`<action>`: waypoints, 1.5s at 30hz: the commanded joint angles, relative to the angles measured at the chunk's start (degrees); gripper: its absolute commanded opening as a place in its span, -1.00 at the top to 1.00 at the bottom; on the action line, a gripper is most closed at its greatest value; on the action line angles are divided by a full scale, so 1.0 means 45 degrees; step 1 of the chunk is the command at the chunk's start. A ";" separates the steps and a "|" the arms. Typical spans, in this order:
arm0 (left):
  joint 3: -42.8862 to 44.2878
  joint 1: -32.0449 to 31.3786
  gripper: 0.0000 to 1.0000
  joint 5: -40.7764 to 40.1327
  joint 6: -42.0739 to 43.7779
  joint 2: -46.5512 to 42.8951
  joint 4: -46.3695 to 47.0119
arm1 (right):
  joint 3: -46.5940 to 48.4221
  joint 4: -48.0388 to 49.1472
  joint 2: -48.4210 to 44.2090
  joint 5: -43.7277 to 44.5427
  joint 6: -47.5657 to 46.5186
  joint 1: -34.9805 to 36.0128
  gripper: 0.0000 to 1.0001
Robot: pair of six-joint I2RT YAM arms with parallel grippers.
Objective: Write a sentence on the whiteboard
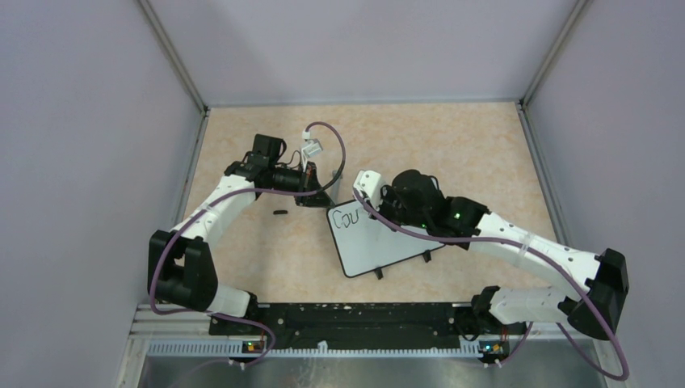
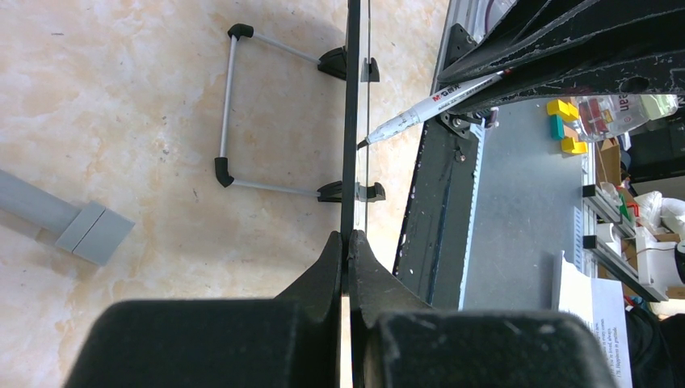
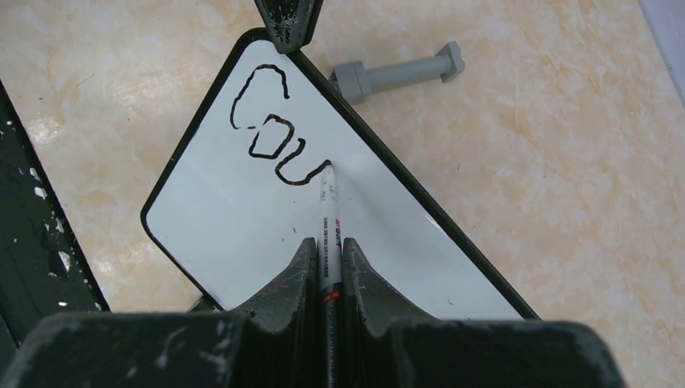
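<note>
The whiteboard (image 1: 380, 246) lies tilted on the tan table, propped on a wire stand (image 2: 229, 105). My left gripper (image 2: 349, 236) is shut on the whiteboard's thin black rim (image 2: 352, 145) at its far left corner, and its fingertips (image 3: 288, 18) also show from the right wrist. My right gripper (image 3: 327, 242) is shut on a white marker (image 3: 329, 206). The marker's tip touches the board at the end of the letter "u". The sentence (image 3: 271, 129) reads "Cou" in black. In the top view my right gripper (image 1: 378, 202) hangs over the board's upper part.
A grey bolt-shaped piece (image 3: 400, 71) lies on the table just beyond the board's far edge. A small dark object (image 1: 280, 212) lies left of the board. A black rail (image 1: 347, 315) runs along the near edge. Grey walls enclose the table.
</note>
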 commanded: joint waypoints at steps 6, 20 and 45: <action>-0.0213 -0.0116 1.00 0.0356 0.0014 -0.0342 -0.0284 | 0.0259 0.0255 0.0016 0.0253 -0.0062 -0.0299 1.00; -0.0228 -0.0116 1.00 0.0312 0.0015 -0.0301 -0.0269 | -0.0234 -0.0348 0.0035 -0.0643 -0.0279 -0.0253 1.00; -0.0246 -0.0114 1.00 0.0257 0.0020 -0.0314 -0.0269 | 0.0381 -0.1224 -0.0880 -0.0632 -0.0407 -0.0246 1.00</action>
